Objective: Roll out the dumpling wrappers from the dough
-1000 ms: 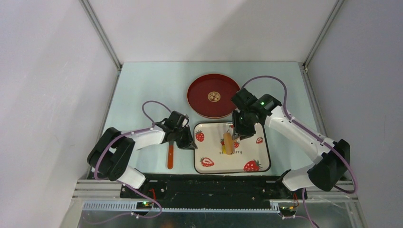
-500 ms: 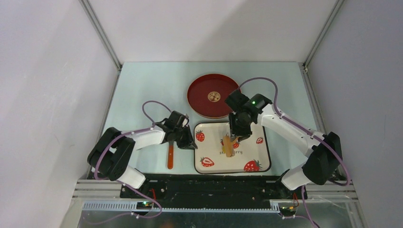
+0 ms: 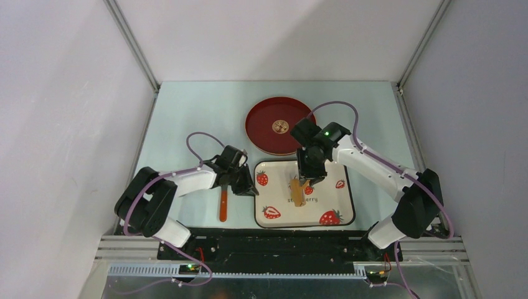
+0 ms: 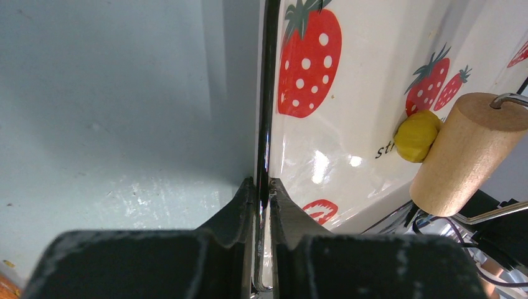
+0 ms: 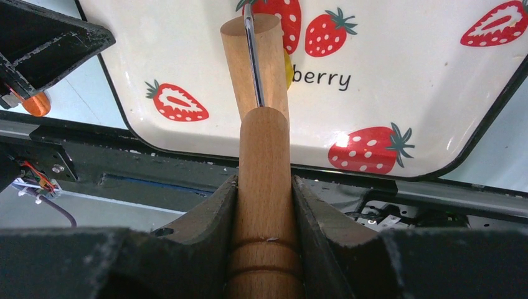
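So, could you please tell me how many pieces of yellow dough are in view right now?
1: one lump of dough lies on the strawberry tray, near its middle, against the wooden roller. More could be hidden beneath the roller.

Black lettering on the strawberry-print tray (image 5: 405, 75): "berry" reads at upper centre of the right wrist view, its beginning hidden behind the wooden roller (image 5: 252, 56). In the left wrist view, right of centre, "st" shows beside the dough (image 4: 416, 135). The red plate (image 3: 261, 124) bears an emblem too small to read.
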